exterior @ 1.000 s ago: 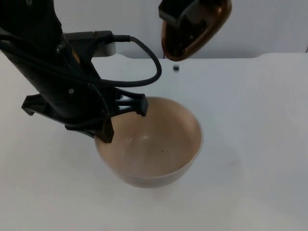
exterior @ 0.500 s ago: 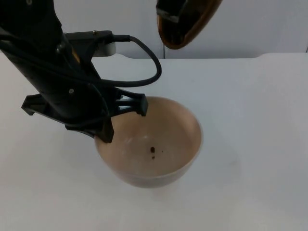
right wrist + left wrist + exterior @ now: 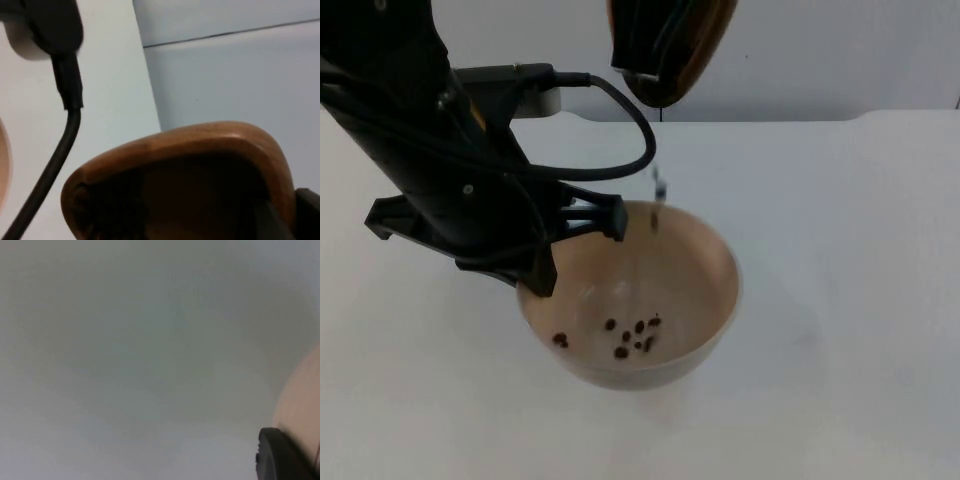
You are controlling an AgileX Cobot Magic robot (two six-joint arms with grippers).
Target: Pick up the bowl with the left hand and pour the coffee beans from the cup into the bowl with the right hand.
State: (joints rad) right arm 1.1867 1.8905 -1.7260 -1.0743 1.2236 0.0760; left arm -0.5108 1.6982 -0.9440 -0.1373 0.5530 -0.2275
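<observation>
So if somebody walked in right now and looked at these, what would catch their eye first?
Probably the coffee beans falling in mid-air from the tipped brown cup, which the right hand holds high near the grey wall. Below it, the tan bowl sits in the left hand, which grips the bowl's rim. A handful of beans already lies at the bowl's bottom.

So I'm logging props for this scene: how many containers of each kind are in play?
Bowl: 1, gripped by the left gripper
Brown cup: 1, tipped in the right gripper, beans falling
Total: 2
</observation>
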